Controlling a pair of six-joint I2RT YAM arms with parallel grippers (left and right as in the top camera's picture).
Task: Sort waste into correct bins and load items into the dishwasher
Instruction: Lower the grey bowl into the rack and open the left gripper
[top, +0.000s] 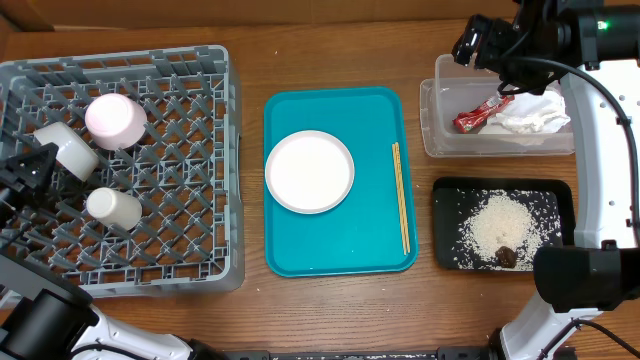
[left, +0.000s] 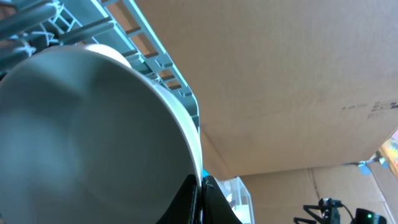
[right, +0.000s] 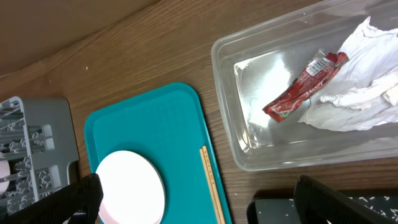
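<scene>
My left gripper (top: 40, 160) is clamped on the rim of the bowl (top: 65, 145) inside the rack (top: 200, 60), so I'd seat it gently before releasing; the right gripper (right: 199, 200) hangs wide open, empty, above the clear tub

Rack (top: 190, 170) right half open; bowls (top: 115, 118), cup (top: 113, 208) crowd left. Plate (top: 309, 171), chopsticks (top: 401, 197) unobstructed above.

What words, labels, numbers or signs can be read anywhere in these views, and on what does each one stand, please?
No text is legible in any view.
On the red snack wrapper: a white label patch with print, too small to read.
On the cardboard panel: faint printed lines near its right edge, too blurred to read.
</scene>
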